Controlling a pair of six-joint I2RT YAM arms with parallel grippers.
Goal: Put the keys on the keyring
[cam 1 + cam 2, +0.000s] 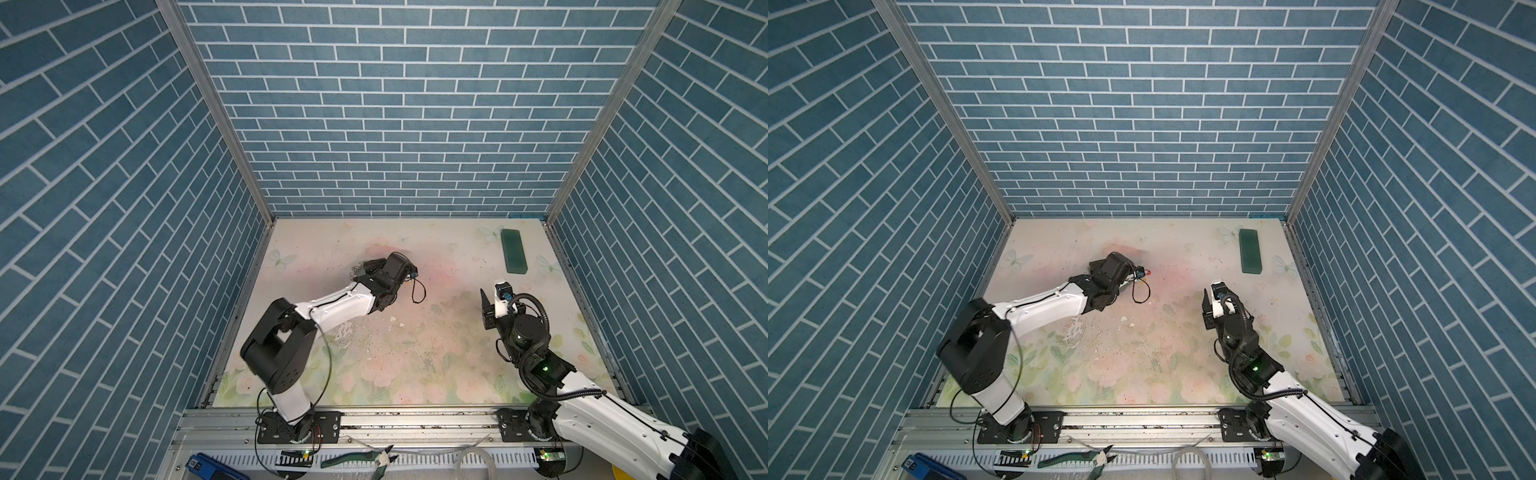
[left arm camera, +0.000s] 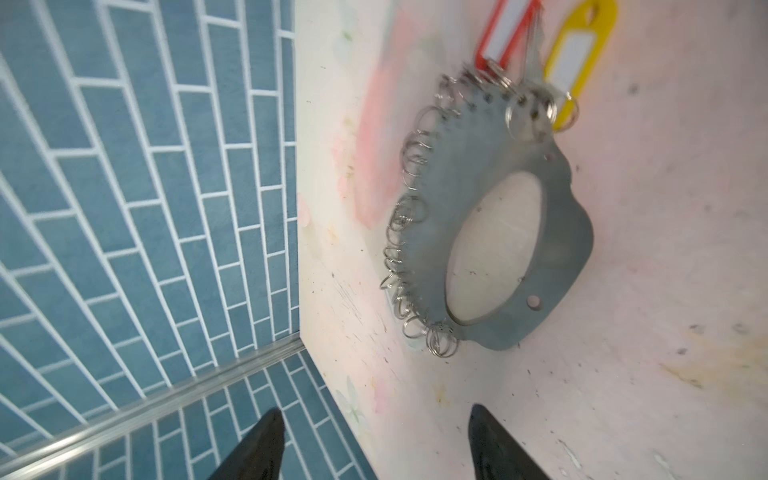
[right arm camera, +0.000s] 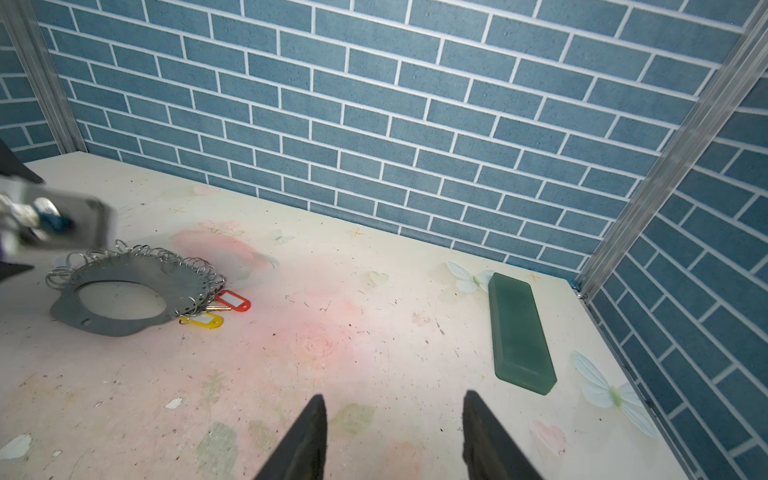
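- On the left half of the pale floral desk (image 3: 374, 345), the large dark grey flat metal keyring (image 2: 469, 174) lies flat. Its rim is fringed with small silver wire rings (image 2: 409, 216).
- The left arm's black fingers (image 2: 257, 449) hang well above the keyring, which lies straight ahead of them. They stand wide apart, hold nothing, and both tips are clear of the metal.
- At the keyring's 3 o'clock edge in a top view, the red-tagged key (image 2: 505, 29) and the yellow-tagged key (image 2: 577, 45) lie side by side. Their long axes point outward toward 3 o'clock. Their split rings look threaded among the rim rings, though blur leaves the link unsure.
- The left arm is much the nearer. If both keys are on, the coming move is probably a clean lift away without snagging a ring.
- The right arm's black fingers (image 3: 303, 440) are well apart from the keyring, which lies at their 9 to 10 o'clock. They stand partly open and empty.
- A dark green rectangular block (image 3: 519, 332) rests at about their 1 o'clock.
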